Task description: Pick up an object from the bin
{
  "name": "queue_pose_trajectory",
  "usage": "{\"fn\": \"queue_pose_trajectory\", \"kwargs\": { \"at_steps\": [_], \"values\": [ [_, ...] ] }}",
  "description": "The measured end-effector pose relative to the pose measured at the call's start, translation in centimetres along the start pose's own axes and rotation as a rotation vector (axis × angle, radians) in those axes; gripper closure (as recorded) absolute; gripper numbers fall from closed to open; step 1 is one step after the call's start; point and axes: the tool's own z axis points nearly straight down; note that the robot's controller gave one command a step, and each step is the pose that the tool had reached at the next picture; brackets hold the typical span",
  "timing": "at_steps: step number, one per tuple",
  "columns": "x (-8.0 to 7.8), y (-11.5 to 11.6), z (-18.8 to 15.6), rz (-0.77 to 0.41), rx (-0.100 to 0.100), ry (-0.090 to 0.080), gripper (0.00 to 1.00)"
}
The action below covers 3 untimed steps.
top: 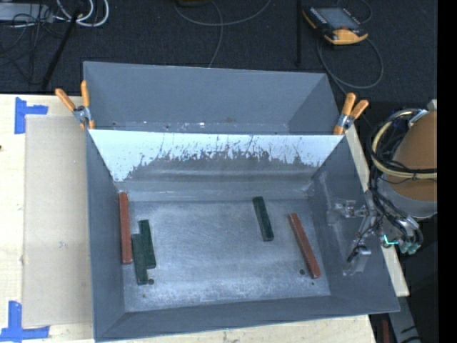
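While near hand (355,257), long thin reddish-brown stick (305,245).

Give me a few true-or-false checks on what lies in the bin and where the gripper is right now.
1. A reddish-brown strip lies by the left wall of the bin, with a dark green block beside it. True.
2. The gripper is at the bin's right side. True.
3. The gripper is over the dark green block. False: the block lies at the opposite side.
4. The bin holds a heap. False: five things, including a dark green bar and a second reddish-brown strip.
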Motion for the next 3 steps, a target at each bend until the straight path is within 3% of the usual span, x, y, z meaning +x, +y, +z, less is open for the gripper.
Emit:
{"fn": "queue_pose_trajectory", "kwargs": {
  "at_steps": [1,2,3],
  "values": [
    [-1.2,-1.9,-6.5,-0.225,0.005,-0.013,0.0],
    [-5.2,1.0,9.6,-0.511,-0.001,-0.002,0.0],
    [-11.1,1.7,12.0,-1.045,-0.007,-0.009,0.0]
  ]
}}
